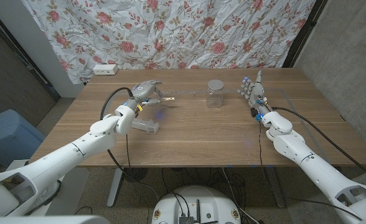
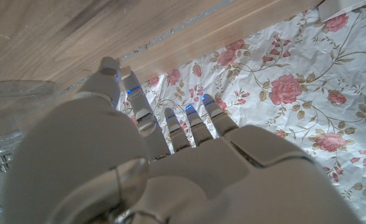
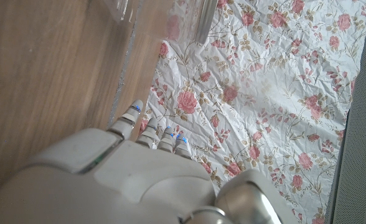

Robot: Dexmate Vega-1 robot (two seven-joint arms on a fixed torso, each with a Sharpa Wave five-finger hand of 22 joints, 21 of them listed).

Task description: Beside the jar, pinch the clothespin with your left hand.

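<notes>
A small pale wooden clothespin (image 1: pixel 168 98) sticks out toward the jar from the fingertips of my left hand (image 1: pixel 147 90), which pinches it a little above the table; its shadow falls on the wood just in front. The clear glass jar (image 1: pixel 215 93) with a grey lid stands upright in the middle of the table's far half, a short way right of the clothespin. My right hand (image 1: pixel 253 90) hovers above the table to the right of the jar, fingers up and apart, holding nothing. In the left wrist view the back of my left hand (image 2: pixel 170 168) hides the clothespin.
A white power strip (image 1: pixel 104 69) lies at the table's far left corner. A flowered cloth (image 1: pixel 189 31) hangs behind the table. A blue bin (image 1: pixel 5 134) stands on the floor to the left. Bare wood (image 1: pixel 201 137) spreads across the near half, but for a clear plastic thing lying by my left wrist.
</notes>
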